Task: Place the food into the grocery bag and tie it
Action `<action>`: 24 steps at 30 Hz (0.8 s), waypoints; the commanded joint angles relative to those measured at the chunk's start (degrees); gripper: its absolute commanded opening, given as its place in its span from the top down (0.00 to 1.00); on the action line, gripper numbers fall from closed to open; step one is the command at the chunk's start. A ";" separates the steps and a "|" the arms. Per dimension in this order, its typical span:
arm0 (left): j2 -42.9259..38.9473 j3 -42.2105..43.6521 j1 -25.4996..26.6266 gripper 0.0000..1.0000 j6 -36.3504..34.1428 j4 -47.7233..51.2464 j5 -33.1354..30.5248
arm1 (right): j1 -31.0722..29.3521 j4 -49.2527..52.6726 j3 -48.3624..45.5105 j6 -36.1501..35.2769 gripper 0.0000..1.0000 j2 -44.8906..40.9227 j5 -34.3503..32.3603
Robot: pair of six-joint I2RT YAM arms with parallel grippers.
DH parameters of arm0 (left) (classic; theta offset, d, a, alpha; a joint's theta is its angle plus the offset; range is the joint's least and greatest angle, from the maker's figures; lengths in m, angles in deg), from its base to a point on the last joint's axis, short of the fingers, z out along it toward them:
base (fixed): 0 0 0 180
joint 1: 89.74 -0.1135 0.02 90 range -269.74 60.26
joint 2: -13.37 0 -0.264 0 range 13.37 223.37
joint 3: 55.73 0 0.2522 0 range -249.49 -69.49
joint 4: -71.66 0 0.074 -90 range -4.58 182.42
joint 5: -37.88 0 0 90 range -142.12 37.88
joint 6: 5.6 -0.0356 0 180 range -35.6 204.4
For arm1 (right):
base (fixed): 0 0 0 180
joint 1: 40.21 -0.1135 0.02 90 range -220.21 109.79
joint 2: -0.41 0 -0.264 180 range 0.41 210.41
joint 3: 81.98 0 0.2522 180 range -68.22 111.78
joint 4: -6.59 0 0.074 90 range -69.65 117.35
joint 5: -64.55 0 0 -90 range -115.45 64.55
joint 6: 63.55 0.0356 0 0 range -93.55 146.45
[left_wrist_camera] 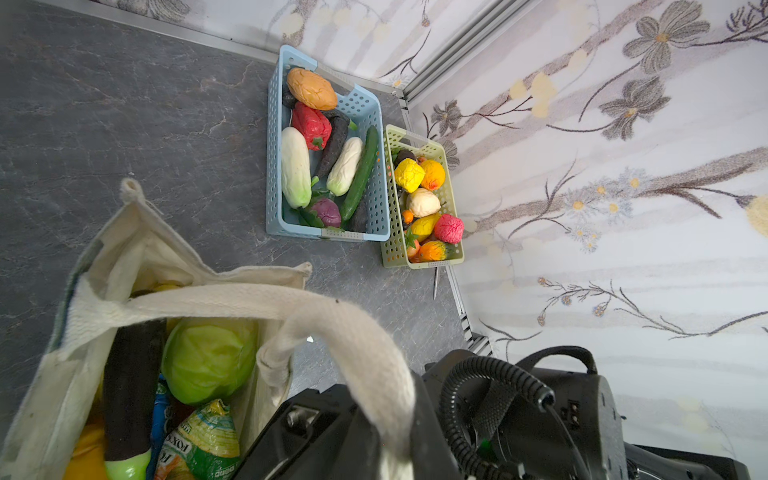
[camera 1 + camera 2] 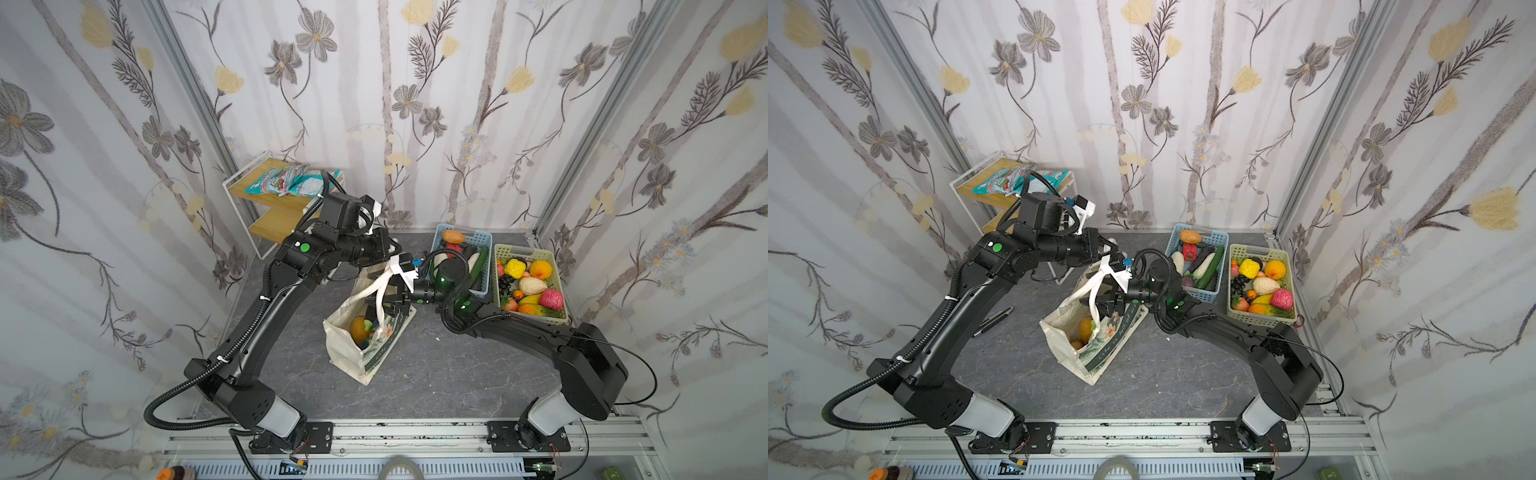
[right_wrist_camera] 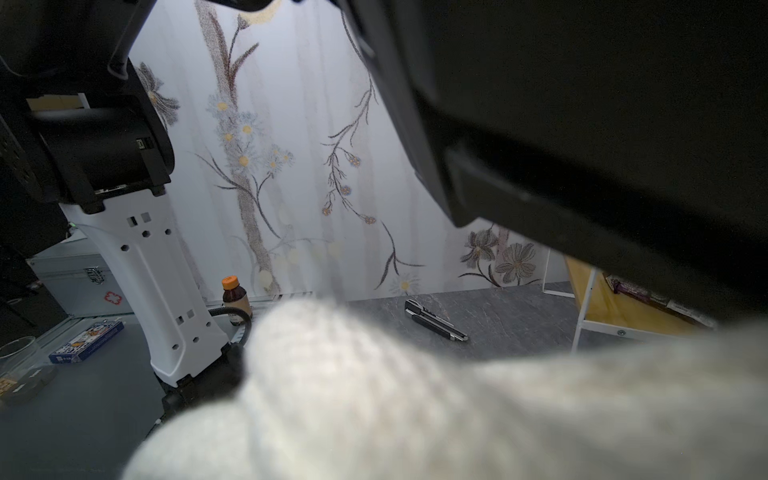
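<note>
The grocery bag (image 2: 353,357) stands open in the middle of the grey table in both top views. Inside it lie food items: a green cabbage (image 1: 208,357), a dark eggplant (image 1: 133,382), a green snack packet (image 1: 203,444) and an orange fruit (image 2: 358,328). My left gripper (image 2: 395,259) is above the bag's far edge, shut on a cream strap handle (image 1: 353,332) and holding it up. My right gripper (image 2: 384,301) hovers over the bag mouth with its jaws apart, and a strap loop (image 3: 415,395) lies across it, hiding the fingertips in the right wrist view.
A blue basket (image 2: 484,245) of vegetables and a pale green basket (image 2: 511,251) of fruit stand at the back right. A wooden shelf (image 2: 257,195) with snack packets (image 2: 286,183) is at the back left. A utility knife (image 2: 994,318) lies left of the bag.
</note>
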 commanded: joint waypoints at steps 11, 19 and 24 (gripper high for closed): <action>-0.57 1.91 -0.29 0.90 1.74 -6.26 -2.20 | -1.93 -20.76 0.88 14.12 0.43 3.22 -1.05; -1.77 3.40 -0.28 0.90 2.61 -7.50 -2.74 | -1.95 -22.76 2.02 19.75 0.69 5.75 -6.79; -2.25 3.76 -0.28 0.91 2.72 -7.64 -2.92 | -3.80 -23.90 2.06 20.79 0.60 6.32 -8.49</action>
